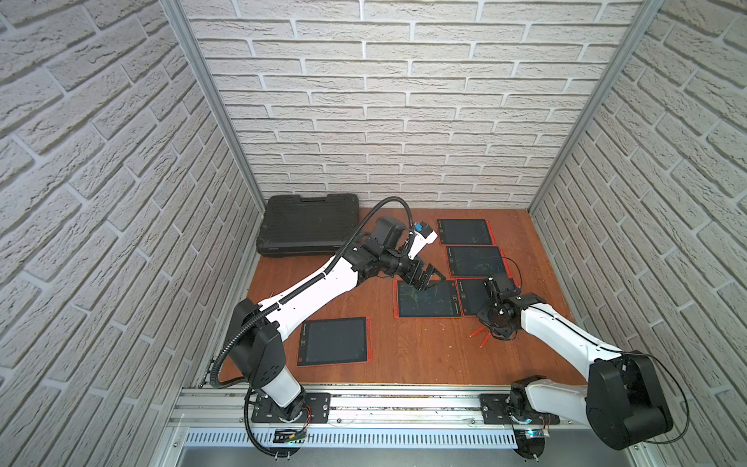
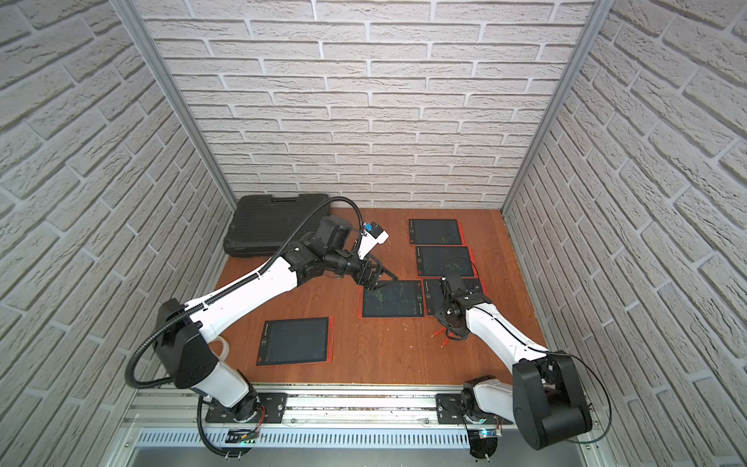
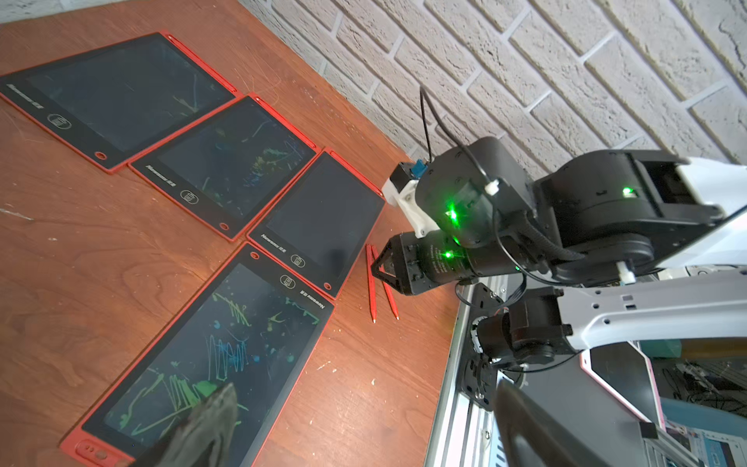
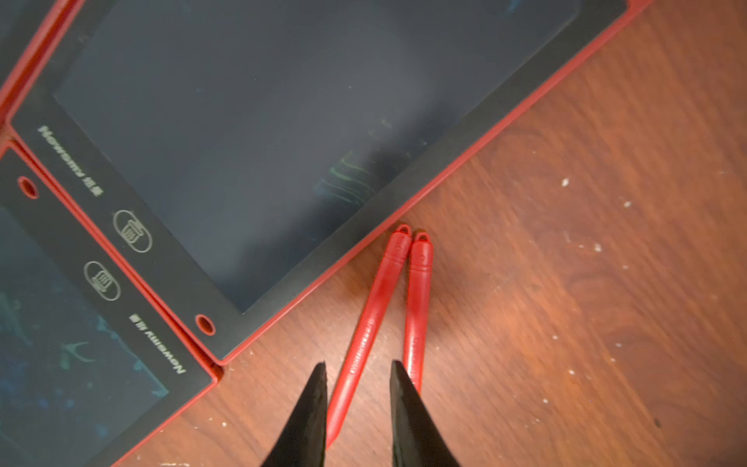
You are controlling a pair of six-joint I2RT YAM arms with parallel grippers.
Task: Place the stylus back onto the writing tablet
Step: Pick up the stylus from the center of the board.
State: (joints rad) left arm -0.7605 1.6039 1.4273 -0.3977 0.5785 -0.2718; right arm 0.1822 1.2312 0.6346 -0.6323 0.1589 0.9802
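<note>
Nearest the front of the desk (image 1: 404, 364), toward the left, a lone tablet (image 1: 333, 341) with a dark screen and nothing on it. A little farther and to the right, flat on the bare wood, two red pens for writing: one stylus (image 4: 372, 323) and a second stylus (image 4: 418, 315), touching at the cap ends and spreading apart toward the tips. Both cap ends just beside the edge of the closest tablet (image 4: 242, 141), not on it. Directly over them the right gripper (image 4: 357, 364), pointing down, its fingers apart on both sides of the first stylus and not clamped on it, with the second stylus running partly under one finger. Probably very light, thin and stiff, of smooth plastic, so likely to roll or slip. Better to take hold at the middle of the shaft, across its width and with small force, and to keep clear of the neighbour so as not to drag both. Beyond, beside the closest tablet, a scribbled tablet (image 1: 428, 299), and over its far corner the left gripper (image 1: 433, 283), fingers wide apart and holding nothing. Farther back a far tablet (image 1: 477, 260), then the farthest tablet (image 1: 465, 232), and in the back left corner a black case (image 1: 309, 228) by the wall.
</note>
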